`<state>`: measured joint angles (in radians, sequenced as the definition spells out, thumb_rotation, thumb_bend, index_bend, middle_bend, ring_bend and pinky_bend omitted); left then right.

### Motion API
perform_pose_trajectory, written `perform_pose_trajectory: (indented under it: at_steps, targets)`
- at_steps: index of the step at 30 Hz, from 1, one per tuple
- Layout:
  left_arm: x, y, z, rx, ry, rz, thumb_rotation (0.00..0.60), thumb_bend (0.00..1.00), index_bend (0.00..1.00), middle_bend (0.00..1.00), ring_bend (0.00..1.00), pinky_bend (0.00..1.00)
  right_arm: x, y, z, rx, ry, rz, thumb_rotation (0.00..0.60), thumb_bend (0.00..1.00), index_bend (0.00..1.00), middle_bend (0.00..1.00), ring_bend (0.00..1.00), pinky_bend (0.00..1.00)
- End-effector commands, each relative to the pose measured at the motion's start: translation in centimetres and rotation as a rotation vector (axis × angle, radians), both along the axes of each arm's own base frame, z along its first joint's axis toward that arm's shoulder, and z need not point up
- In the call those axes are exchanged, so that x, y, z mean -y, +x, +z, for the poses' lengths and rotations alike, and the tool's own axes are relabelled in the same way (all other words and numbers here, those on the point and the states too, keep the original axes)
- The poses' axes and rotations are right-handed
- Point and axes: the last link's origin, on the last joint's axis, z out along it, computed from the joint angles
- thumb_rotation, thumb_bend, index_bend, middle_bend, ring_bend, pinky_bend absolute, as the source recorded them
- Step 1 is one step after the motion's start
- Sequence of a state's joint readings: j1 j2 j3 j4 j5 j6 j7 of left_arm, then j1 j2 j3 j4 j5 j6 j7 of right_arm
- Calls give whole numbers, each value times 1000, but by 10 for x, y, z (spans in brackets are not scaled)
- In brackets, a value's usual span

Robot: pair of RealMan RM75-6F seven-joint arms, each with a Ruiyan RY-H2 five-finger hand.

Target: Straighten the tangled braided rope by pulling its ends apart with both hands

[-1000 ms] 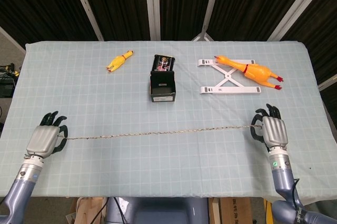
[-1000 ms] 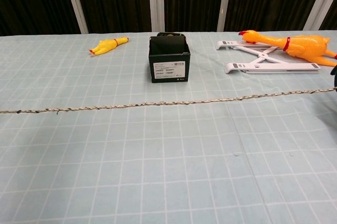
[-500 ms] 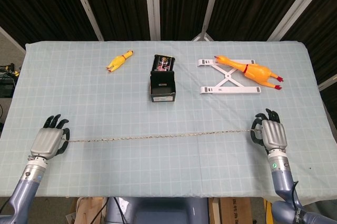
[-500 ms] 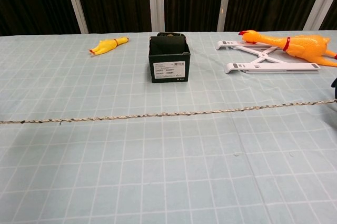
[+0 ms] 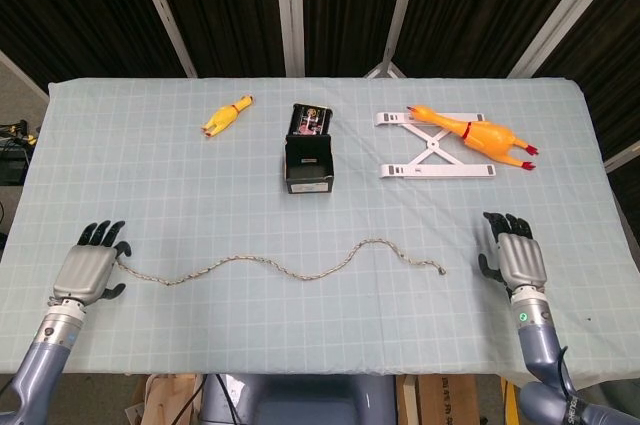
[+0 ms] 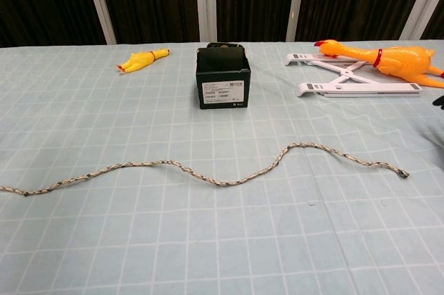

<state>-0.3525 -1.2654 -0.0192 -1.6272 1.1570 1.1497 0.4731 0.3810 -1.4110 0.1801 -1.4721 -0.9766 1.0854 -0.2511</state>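
Braided rope lies slack on table in wavy line, near edge. Right end free, well apart from right hand; right hand fingers spread, holding nothing. Left hand fingers spread; left rope end touching or just beside it, grip cannot tell. Far side, left to right: small rubber chicken, black box, large rubber chicken on white stand

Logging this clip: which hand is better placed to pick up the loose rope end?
Right. The right hand is open just beside the rope end; the left hand sits at the far end.
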Motion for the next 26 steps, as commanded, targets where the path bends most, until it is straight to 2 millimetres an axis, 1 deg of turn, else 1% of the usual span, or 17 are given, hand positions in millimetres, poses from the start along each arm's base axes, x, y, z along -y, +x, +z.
perform_pose_trajectory:
  at_steps: [1,6,10,13,14,16,19,20,23,26]
  targets:
    - [1,2,7,0,-5,11,600,214,300,2,0,0,-1,1,3,-1,0,-3,600,487,3,72,0,0]
    - [7,8,21,61,19,23,600,197,240,0,0,0,-7,5,10,20,-7,4,600,488,0,67,0,0]
    - [20,16,35,169,67,33,600,184,192,0,0,0,-19,9,20,41,-3,27,600,488,0,66,0,0]
    - [34,20,44,246,100,10,600,181,158,0,0,0,-32,14,29,44,-2,61,600,482,0,43,0,0]
    - [42,21,46,269,108,-10,600,174,146,0,0,0,-38,16,33,44,-2,79,600,469,0,32,0,0]
    - [57,20,48,281,94,-30,600,160,124,0,0,0,-50,19,40,39,9,96,600,412,0,5,0,0]
    - [77,21,51,299,54,-27,600,151,106,0,0,0,-67,25,53,12,2,152,600,368,0,0,0,0]
    - [81,22,52,303,51,-33,600,150,102,0,0,0,-71,25,56,1,-5,170,600,367,0,0,0,0]
    - [97,25,58,309,59,-108,600,150,96,0,0,0,-92,25,68,-52,-52,265,600,366,0,0,0,0]
    - [108,21,62,279,79,-178,600,150,93,0,0,0,-109,20,78,-73,-93,312,600,366,0,0,0,0]
